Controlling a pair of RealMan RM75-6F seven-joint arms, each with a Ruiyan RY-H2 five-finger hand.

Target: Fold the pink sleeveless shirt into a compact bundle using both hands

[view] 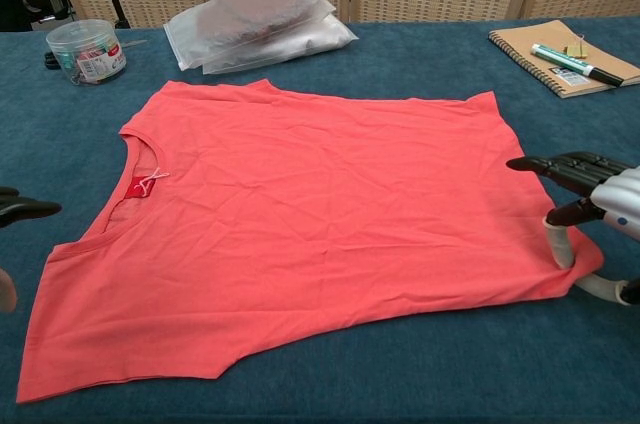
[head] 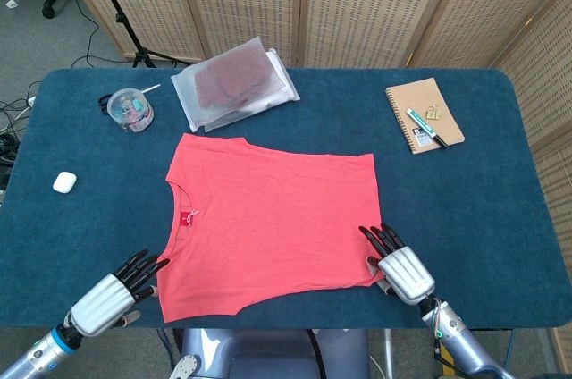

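Left hand (head: pixel 114 294) mostly cut off in the chest view, only dark fingertips (view: pixel 25 208) at the frame edge; its arm runs off the bottom corner in the head view. Right hand's (head: pixel 399 267) palm side is hidden. Both hands low over the bench (head: pixel 483 209), the left open and holding nothing, the right pinching the shirt's hem. Shirt (head: pixel 268 223) lies flat between them (unfolded). Left fingertips just beside its near corner, contact unclear. Right hand at the opposite corner; in the chest view its thumb (view: pixel 557 244) and a finger pinch the hem.
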